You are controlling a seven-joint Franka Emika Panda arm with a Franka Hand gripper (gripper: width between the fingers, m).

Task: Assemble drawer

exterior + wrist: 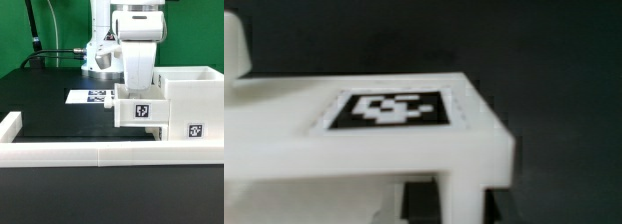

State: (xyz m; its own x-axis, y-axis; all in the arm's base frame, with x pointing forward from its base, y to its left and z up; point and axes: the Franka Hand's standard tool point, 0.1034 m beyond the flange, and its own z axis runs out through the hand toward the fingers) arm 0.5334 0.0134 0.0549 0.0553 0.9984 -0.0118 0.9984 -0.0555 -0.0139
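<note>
A small white drawer tray (140,110) with a black-and-white tag on its front sticks out of the white housing, above the black table. Its right end is inside the large white housing (190,95), which carries a tag (193,130) low on its front. My gripper (138,88) comes down from above and is shut on the tray's wall. In the wrist view the tray (349,150) and its tag (393,108) fill the frame, and the gripper (468,205) has a dark finger (427,200) on each side of the wall. A second, shut drawer shows below the open one.
The long low white border wall (90,152) runs along the front, with a raised end at the exterior view's left (10,125). The marker board (88,97) lies flat on the black table (50,105) behind the tray. Cables and the arm's base (100,55) stand at the back.
</note>
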